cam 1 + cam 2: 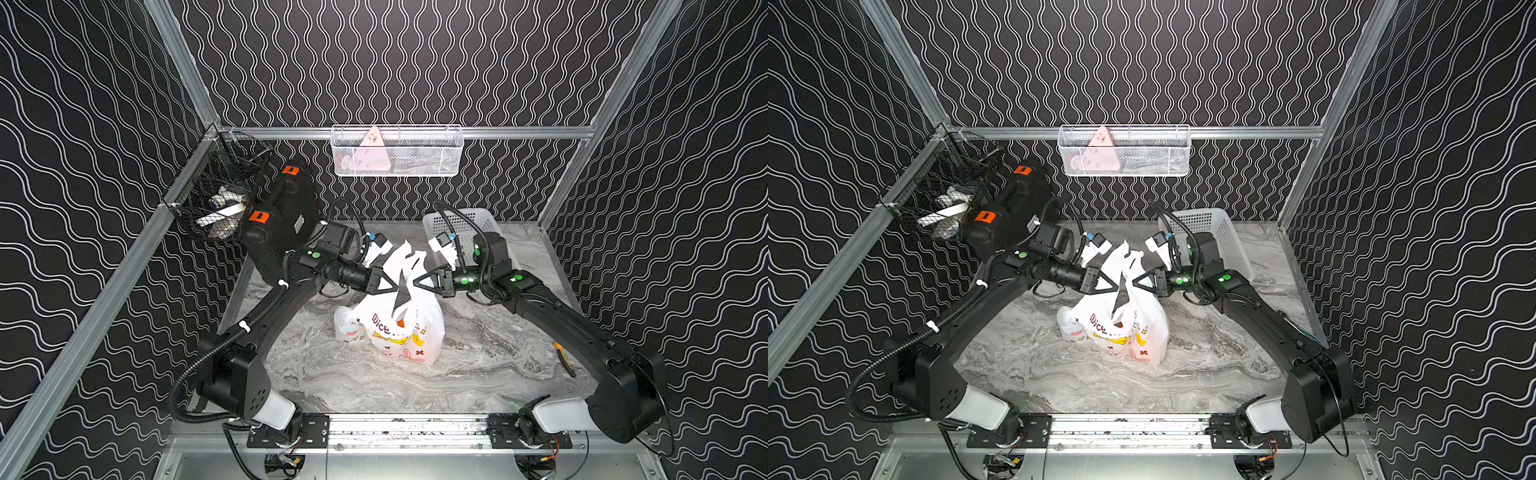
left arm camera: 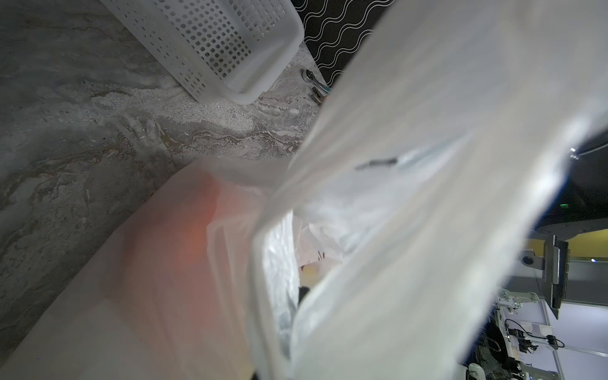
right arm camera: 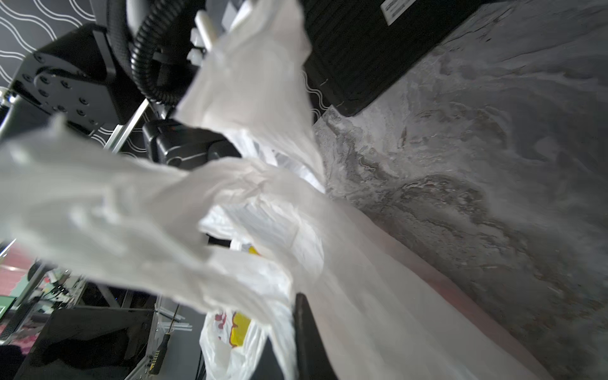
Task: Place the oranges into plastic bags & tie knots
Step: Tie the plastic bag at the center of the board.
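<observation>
White crinkly film with yellow, pink and red cartoon print: plastic bag (image 1: pixel 409 336), standing at the middle of the grey marble-pattern desk (image 1: pixel 332 374), visible in both top views. Bulged at the base, narrowed toward the mouth. Orange (image 1: pixel 401 323) glimpsed through the mouth gap. Orange glow behind the bag wall in the left wrist view. Fruit count not determinable.

Handles: left handle strip (image 1: pixel 397 257) and right handle strip (image 1: pixel 419 259), drawn upward from the mouth, ends loose and upright, just beside each other, not tied.

Left end effector (image 1: pixel 394 286): reaching in from the left, clamped tight on the left handle strip below its loose end.

Right end effector (image 1: pixel 415 281): reaching in from the right, clamped tight on the right handle strip at about the same height. Tips of both near each other above the bag body, clear of the desk. Both black fingers partly visible in the right wrist view, film between them.

Surroundings:
- White perforated basket (image 1: pixel 486 216) on the desk at far right, behind the right arm.
- Black case (image 1: pixel 286 216) with orange latches at far left.
- Black wire basket (image 1: pixel 208 187) on the left frame rail.
- White mesh basket (image 1: pixel 428 158) on the far rail, pink triangular item inside.
- Yellow-handled tool (image 1: pixel 563 357) lying at the right desk edge.
</observation>
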Motion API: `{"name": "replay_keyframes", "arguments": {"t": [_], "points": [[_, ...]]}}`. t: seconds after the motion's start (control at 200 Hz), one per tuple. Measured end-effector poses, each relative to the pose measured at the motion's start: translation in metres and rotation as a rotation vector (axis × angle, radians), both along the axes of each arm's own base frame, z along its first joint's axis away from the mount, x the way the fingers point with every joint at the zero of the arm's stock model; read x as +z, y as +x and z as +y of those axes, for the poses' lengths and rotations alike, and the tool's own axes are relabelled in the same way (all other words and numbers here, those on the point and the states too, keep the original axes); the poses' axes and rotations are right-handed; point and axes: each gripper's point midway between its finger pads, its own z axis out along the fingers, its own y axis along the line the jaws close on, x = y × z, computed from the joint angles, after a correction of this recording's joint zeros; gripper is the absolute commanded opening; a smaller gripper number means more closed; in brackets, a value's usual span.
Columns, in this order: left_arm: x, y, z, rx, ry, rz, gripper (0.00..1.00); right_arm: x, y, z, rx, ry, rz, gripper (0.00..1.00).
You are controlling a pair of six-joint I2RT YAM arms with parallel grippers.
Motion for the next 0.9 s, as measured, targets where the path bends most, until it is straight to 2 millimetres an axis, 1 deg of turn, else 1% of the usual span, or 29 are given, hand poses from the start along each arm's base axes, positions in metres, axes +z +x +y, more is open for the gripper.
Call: {"name": "replay_keyframes", "arguments": {"t": [0.075,0.205,0.31,0.475,0.525,0.595,0.731,0.811,0.901], "points": [[-0.002,-0.002,0.001,-0.01,0.014,0.01,0.0,0.005,-0.005,0.011,0.039,-0.001,-0.012,0.0],[-0.008,-0.007,0.003,-0.031,0.036,0.027,0.0,0.005,-0.007,0.014,0.061,-0.033,-0.015,0.0],[-0.009,-0.011,0.004,-0.045,0.039,0.031,0.1,0.003,-0.007,0.011,0.056,-0.077,-0.022,0.0],[-0.004,-0.019,0.004,-0.057,0.016,0.019,0.21,-0.002,-0.005,0.009,0.058,-0.157,-0.032,0.0],[-0.002,-0.021,0.003,-0.061,0.002,0.013,0.26,-0.005,-0.007,0.009,0.068,-0.177,-0.027,0.0],[-0.001,-0.023,0.002,-0.071,-0.02,0.01,0.35,-0.008,-0.011,0.012,0.087,-0.195,-0.019,0.0],[-0.002,-0.025,0.0,-0.076,-0.048,0.014,0.43,-0.014,-0.019,0.017,0.118,-0.215,-0.001,0.0],[0.002,-0.027,-0.001,-0.083,-0.066,0.001,0.48,-0.014,-0.022,0.022,0.136,-0.222,0.001,0.0],[0.006,-0.029,-0.002,-0.092,-0.082,-0.007,0.53,-0.014,-0.027,0.026,0.152,-0.232,0.007,0.0]]}}
